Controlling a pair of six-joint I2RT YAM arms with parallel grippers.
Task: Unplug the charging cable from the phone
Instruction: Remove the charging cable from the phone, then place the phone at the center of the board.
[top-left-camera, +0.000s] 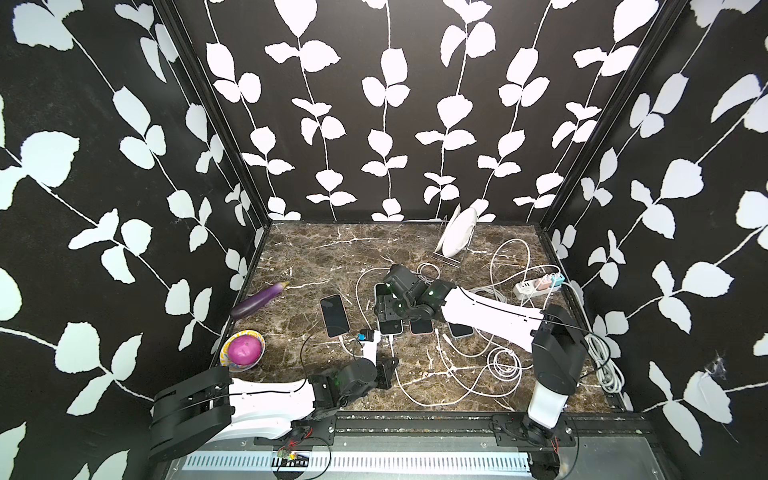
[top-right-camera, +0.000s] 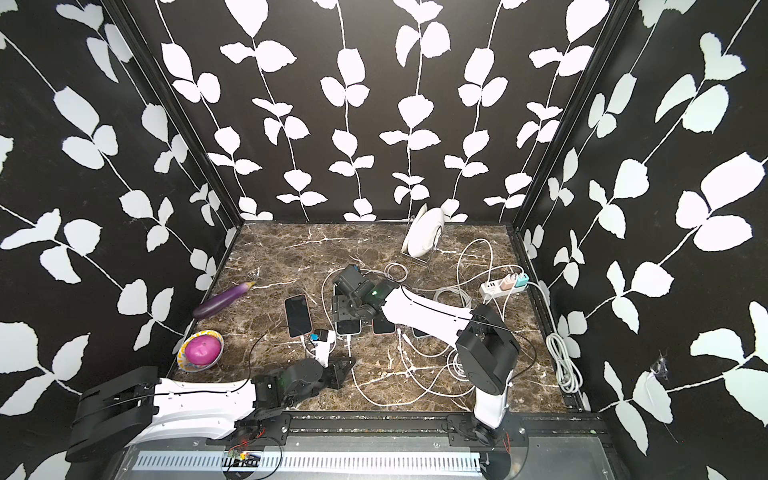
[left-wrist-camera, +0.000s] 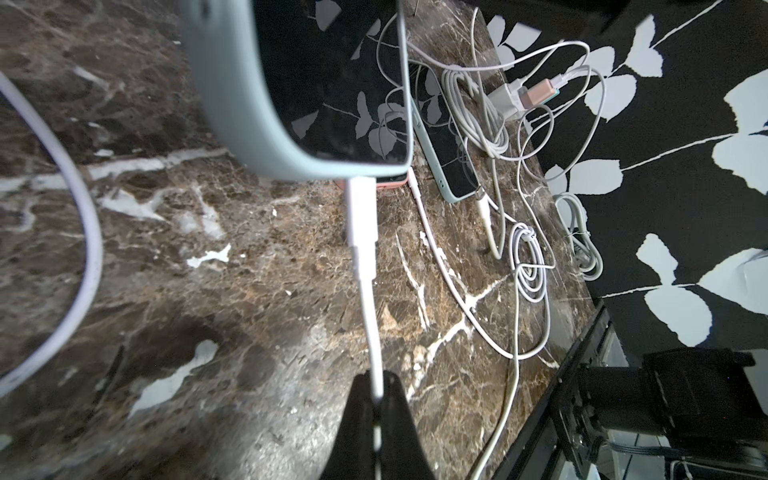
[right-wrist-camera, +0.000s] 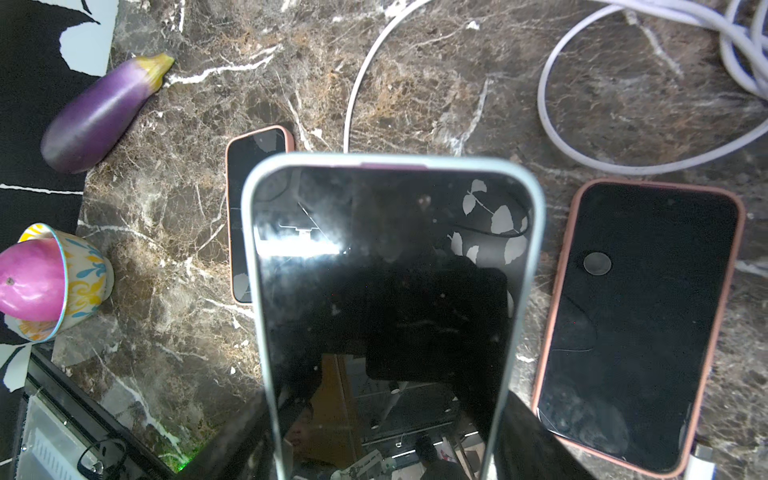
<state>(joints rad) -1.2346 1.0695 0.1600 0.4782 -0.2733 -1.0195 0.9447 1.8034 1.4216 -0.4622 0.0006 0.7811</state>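
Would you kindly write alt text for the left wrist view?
Black left gripper pinches a white charging cable, its plug still seated in a raised pale-blue-cased phone. Behind, on brown marble tabletop, lie another pale-blue-cased phone and tangled white cables.

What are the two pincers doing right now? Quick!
Left pincer: closed on the white charging cable.
Right pincer: holding the pale green phone, its sides held.

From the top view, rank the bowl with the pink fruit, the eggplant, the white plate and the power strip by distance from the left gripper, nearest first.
Measured from the left gripper, shut on a white cable:
1. Bowl with the pink fruit, at the table's left edge near the front.
2. Eggplant, left edge, farther back.
3. White plate, upright in its rack at the back.
4. Power strip, far right side.
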